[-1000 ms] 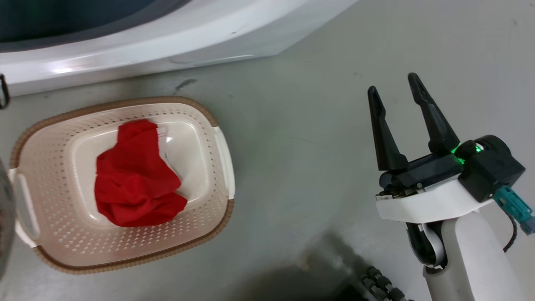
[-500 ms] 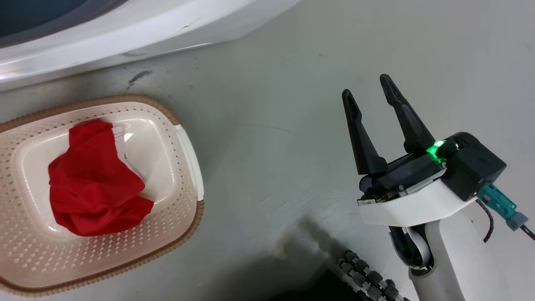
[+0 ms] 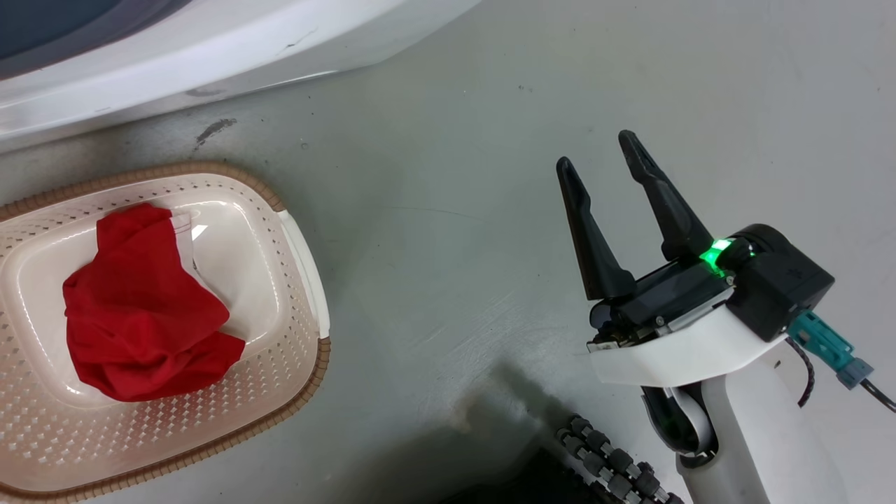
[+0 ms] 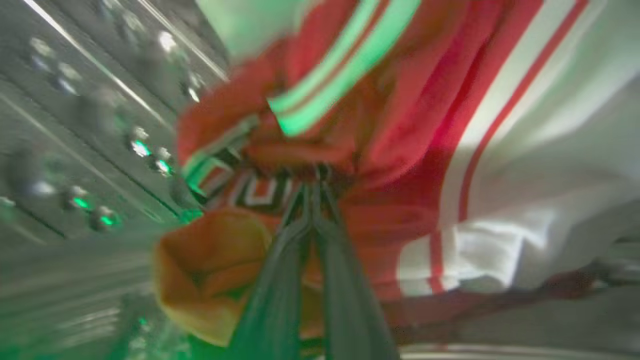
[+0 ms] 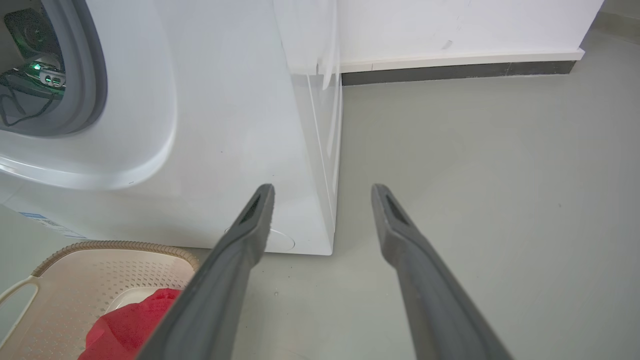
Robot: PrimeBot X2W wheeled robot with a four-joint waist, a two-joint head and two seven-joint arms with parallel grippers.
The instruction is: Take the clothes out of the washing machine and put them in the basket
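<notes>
R tool (image 3: 595, 150) sits lower right in head view, fingers spread wide w/ nothing between, tips pointing up & slightly left. Black wrist block (image 3: 777, 287) shows a green light (image 3: 714, 253); pale forearm (image 3: 763, 448) rises from the bottom edge. L tool (image 4: 314, 182): fingers pressed together, tips pinching a fold of jersey (image 4: 400, 125); wrist view blurred.

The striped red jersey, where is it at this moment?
In the left wrist view, the jersey lies inside the perforated drum, pinched at a fold by the left gripper.
</notes>
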